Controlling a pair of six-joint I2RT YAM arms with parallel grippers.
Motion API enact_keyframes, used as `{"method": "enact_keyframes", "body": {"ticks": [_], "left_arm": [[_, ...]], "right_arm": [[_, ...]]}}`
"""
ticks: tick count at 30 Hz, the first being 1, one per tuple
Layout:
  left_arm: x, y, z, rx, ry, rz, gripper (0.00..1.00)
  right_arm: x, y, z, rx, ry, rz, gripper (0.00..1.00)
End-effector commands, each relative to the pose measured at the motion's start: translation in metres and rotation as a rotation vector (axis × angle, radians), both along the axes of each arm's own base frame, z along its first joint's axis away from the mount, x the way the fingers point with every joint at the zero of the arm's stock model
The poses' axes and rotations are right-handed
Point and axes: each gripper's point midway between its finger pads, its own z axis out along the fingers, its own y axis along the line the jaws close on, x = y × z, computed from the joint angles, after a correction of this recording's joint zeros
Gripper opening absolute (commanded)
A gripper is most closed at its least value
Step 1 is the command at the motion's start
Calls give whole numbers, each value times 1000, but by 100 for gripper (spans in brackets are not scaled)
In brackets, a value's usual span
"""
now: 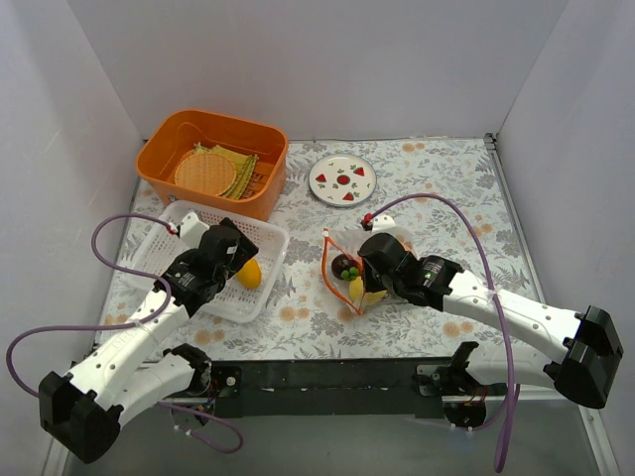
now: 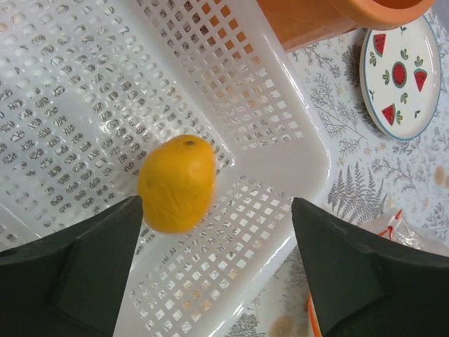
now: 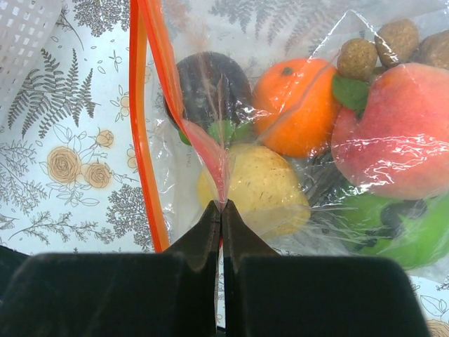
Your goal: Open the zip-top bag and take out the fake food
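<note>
One floral-clothed bench (image 1: 446, 198) carries two containers: one orange plastic tub (image 1: 159, 174) and one white mesh basket (image 1: 268, 238). One clear zip-top bag (image 3: 309, 42) sits right of the basket. Its film is pinched in the pressed-together right hand (image 3: 222, 210), and it holds one orange fruit (image 3: 295, 105), one peach (image 3: 393, 133) and three tan nut-like balls (image 3: 358, 57). One round painted plate (image 1: 342, 180) lies beyond. One yellow lemon (image 2: 177, 182) lies in the basket under the spread left hand (image 2: 217, 205).

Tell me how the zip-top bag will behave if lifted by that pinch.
Probably floppy: the zip-top bag is wrinkled film, folded thin where the right gripper pinches it. It will likely sag, with the fake food bunched inside. The glossy film may slip.
</note>
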Motion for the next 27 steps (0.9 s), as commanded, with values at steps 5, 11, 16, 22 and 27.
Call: {"method": "enact_keyframes", "body": {"ticks": [5, 11, 16, 22, 27], "left_arm": [[3, -17, 23, -34, -48, -124, 76], [-20, -98, 30, -184, -65, -346, 52], [-37, -177, 17, -193, -29, -486, 52], [-23, -236, -6, -186, -42, -573, 60], [-4, -253, -14, -144, -60, -552, 63]], "right_arm": [[6, 9, 25, 63, -47, 12, 1], [5, 11, 19, 80, -39, 6, 1], [3, 12, 15, 85, -22, 7, 1], [-3, 14, 13, 113, 0, 19, 1], [-8, 13, 10, 122, 14, 23, 1]]}}
